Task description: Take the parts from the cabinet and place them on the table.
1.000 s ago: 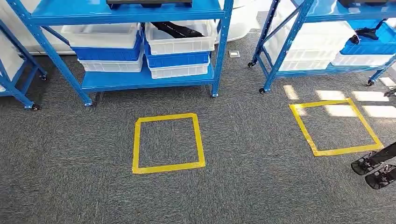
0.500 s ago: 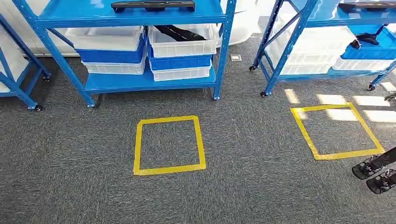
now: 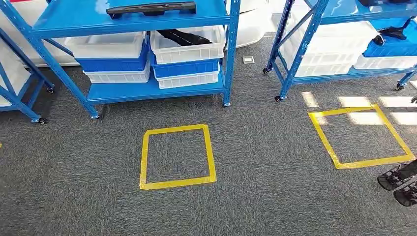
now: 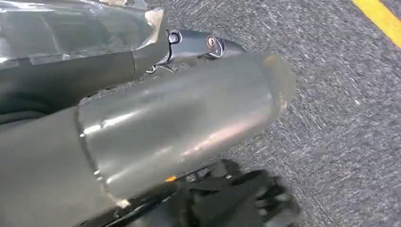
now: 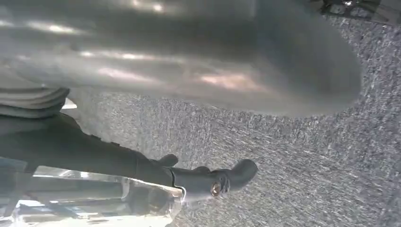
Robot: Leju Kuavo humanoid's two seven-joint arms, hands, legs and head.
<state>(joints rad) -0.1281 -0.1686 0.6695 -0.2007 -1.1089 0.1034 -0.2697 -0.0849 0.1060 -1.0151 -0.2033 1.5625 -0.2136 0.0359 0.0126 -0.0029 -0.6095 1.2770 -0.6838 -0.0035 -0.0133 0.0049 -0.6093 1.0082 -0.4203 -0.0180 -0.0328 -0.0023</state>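
Parts [image 3: 151,7] lie on the blue cabinet [image 3: 133,19], kept at reach height above the stacked bins [image 3: 184,49]. Left hand [image 4: 156,118] and right hand [image 5: 189,52] hang over the carpet [image 3: 246,196]; their fingers are apart.

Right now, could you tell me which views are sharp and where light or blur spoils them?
Head view: sharp; sunlight patches wash out the carpet around the right yellow square. Left wrist view: soft, smeared carpet, glare on the silver cover. Right wrist view: blurred close up, sheen above.
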